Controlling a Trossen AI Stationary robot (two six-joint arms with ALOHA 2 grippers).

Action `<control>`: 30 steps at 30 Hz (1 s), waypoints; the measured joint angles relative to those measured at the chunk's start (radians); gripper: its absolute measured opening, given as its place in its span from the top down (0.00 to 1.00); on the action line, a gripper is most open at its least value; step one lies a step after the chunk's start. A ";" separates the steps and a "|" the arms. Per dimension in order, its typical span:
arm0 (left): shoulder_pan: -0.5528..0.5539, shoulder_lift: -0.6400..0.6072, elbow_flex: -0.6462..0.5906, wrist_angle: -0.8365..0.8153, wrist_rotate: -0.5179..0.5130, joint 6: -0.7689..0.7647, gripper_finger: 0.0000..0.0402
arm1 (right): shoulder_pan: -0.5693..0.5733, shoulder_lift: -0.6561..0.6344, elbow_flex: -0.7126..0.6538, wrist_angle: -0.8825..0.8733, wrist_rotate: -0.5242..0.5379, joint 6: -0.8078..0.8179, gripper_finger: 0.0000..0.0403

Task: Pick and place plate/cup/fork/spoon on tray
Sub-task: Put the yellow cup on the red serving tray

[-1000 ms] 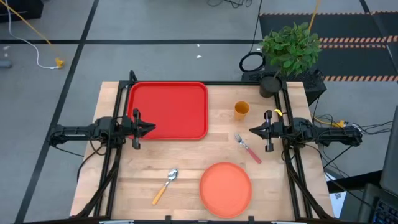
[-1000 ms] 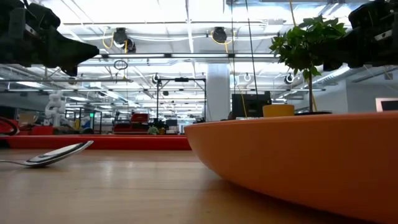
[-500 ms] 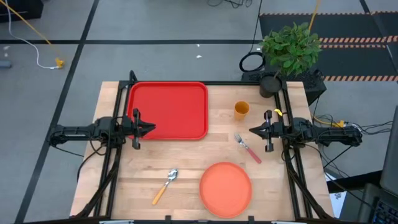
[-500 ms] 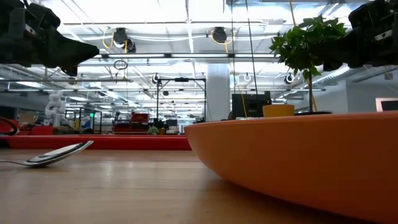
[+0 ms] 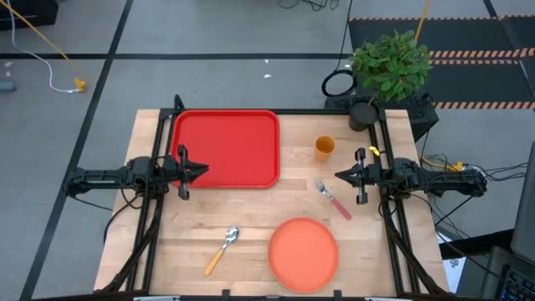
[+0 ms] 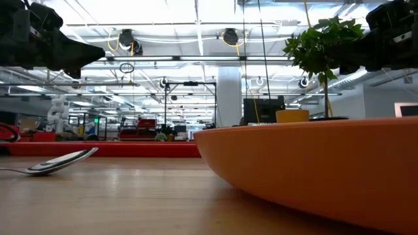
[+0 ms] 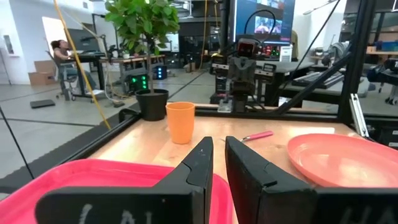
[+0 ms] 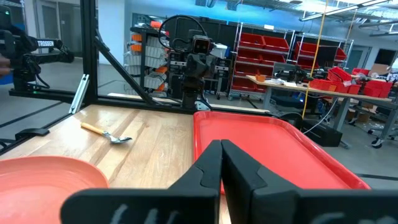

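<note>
- Tray [image 5: 226,147]: bright red, plain.
- Plate [image 5: 303,253]: orange-salmon.
- Cup [image 5: 324,148]: yellow-orange.
- Fork [image 5: 333,199]: silver tines, pink-red handle.
- Spoon [image 5: 222,248]: silver bowl, orange handle.
- Table [image 5: 251,213]: pale wood (visible grain).
- Plant [image 5: 391,61]: green, dark pot.

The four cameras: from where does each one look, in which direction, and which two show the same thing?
High view: above the table, looking straight down; both arms, left pincer over the tray edge, right pincer.
Low view: at table height, looking across the plate and spoon into the room.
Left wrist view: looks past its own fingers toward the cup and the right arm.
Right wrist view: looks past its own fingers over the tray toward the left arm.
Shared: both wrist views show the plate.
</note>
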 joint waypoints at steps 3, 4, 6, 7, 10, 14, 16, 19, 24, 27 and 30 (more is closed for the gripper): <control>0.000 0.000 0.000 0.022 -0.001 0.000 0.88 | 0.000 0.000 0.000 0.000 0.000 0.000 1.00; 0.000 0.000 0.000 0.049 -0.002 -0.001 0.88 | 0.000 0.000 0.000 0.000 0.000 0.000 1.00; 0.000 0.000 0.000 0.123 -0.002 -0.004 0.88 | 0.000 0.000 0.000 0.000 0.000 0.000 1.00; 0.000 0.000 0.000 0.168 0.008 -0.008 0.88 | 0.000 0.000 0.000 0.000 0.000 0.000 1.00; 0.000 0.000 0.000 0.351 0.073 0.005 0.88 | 0.000 0.000 0.000 0.000 0.000 0.000 1.00; 0.000 0.000 0.051 0.504 0.085 0.029 0.88 | 0.000 0.000 0.000 0.000 0.000 0.000 1.00; 0.000 0.000 0.123 0.464 0.090 0.028 0.88 | 0.000 0.000 0.000 0.000 0.000 0.000 1.00; 0.000 0.024 0.245 0.337 0.093 0.028 0.88 | 0.000 0.000 0.000 0.000 0.000 0.000 1.00; 0.000 0.121 0.467 0.174 0.095 0.045 0.93 | 0.000 0.000 0.000 0.005 0.000 0.000 1.00; 0.000 0.200 0.604 0.086 0.111 0.065 0.98 | 0.000 0.000 0.000 0.025 0.001 0.000 1.00; 0.000 0.278 0.732 0.019 0.152 0.080 0.99 | 0.000 0.000 0.000 0.051 0.000 0.047 1.00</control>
